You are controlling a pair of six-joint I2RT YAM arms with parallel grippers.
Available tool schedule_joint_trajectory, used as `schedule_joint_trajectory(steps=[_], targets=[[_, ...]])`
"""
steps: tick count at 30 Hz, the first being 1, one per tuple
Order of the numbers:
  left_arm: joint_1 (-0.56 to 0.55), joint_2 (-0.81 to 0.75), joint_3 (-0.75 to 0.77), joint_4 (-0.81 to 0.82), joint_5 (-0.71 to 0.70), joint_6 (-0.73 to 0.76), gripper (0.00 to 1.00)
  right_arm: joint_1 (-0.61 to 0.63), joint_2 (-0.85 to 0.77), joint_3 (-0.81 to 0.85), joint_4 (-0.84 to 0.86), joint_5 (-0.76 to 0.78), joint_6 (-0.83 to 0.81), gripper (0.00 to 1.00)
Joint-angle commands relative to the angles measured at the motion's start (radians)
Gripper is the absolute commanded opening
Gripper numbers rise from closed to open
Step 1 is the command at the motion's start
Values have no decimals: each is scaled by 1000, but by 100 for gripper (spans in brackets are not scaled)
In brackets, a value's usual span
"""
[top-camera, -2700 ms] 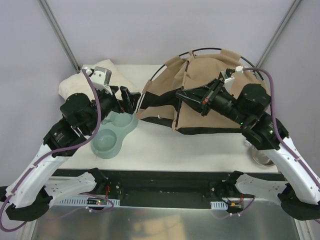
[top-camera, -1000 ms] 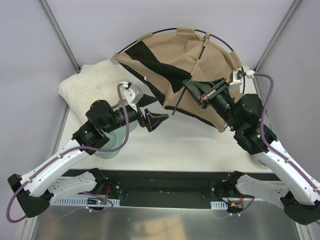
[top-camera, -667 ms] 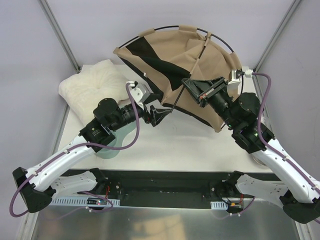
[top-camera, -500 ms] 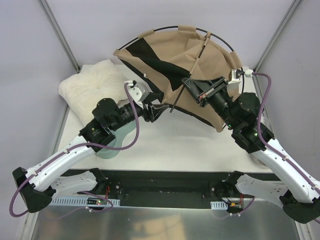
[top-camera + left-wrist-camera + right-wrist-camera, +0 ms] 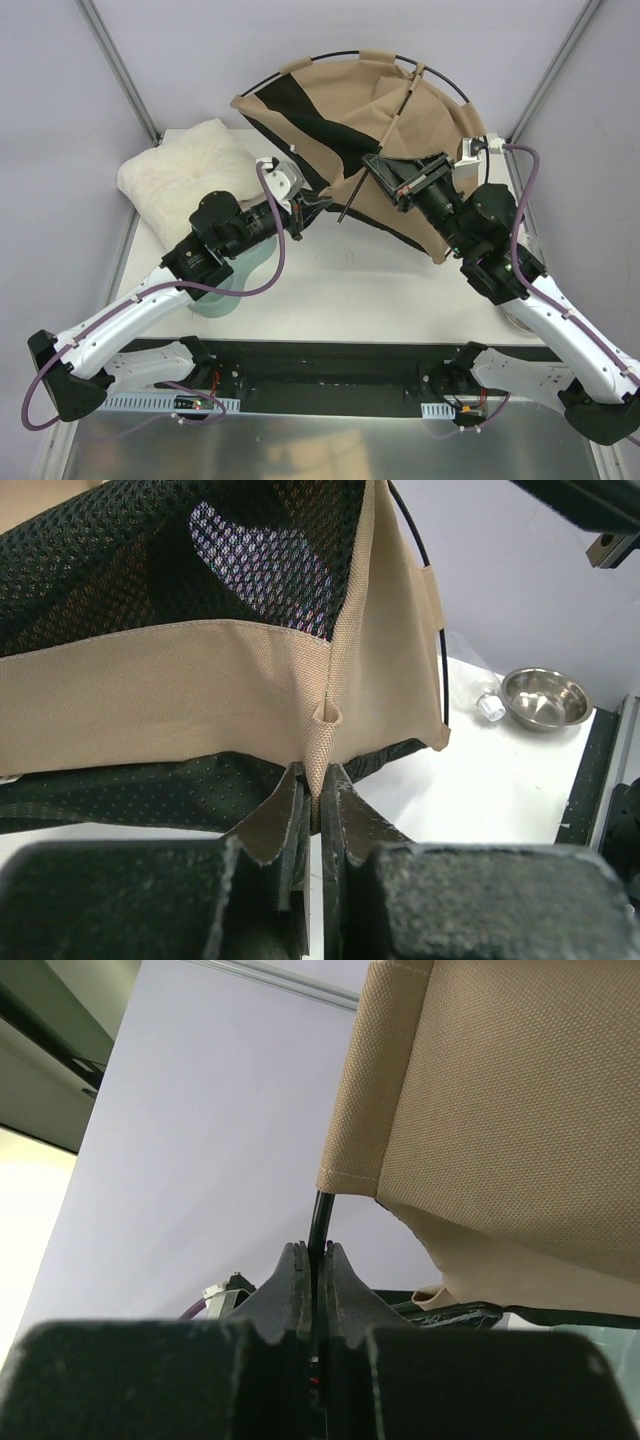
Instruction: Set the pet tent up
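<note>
On the left rear of the white table (image 5: 380, 280) lies a white fluffy cushion (image 5: 185, 165). The left gripper (image 5: 317, 775) has its fingers pinched nearly together on the tan webbing seam (image 5: 325, 695) at the lower hem of the large tan fabric pet tent (image 5: 440, 110). The tent rears up over the table's back edge. The right gripper (image 5: 315, 1250) is clamped tight on a thin black pole (image 5: 319, 1218). Whether the hem touches the table is hard to tell.

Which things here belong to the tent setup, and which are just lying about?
In the job: pet tent, gripped at its seam by the left gripper; its black pole, clamped in the right gripper.
Lying about: white cushion, pale green bowl, steel bowl.
</note>
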Motion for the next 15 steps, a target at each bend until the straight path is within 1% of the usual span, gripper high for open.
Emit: schedule_joint_trajectory(steps=[1, 15], targets=[[-8, -17, 39, 2, -6, 14, 0, -11, 11, 20, 57, 66, -79, 0], [-8, -59, 11, -13, 13, -3, 0, 15, 103, 13, 149, 312, -244, 0]])
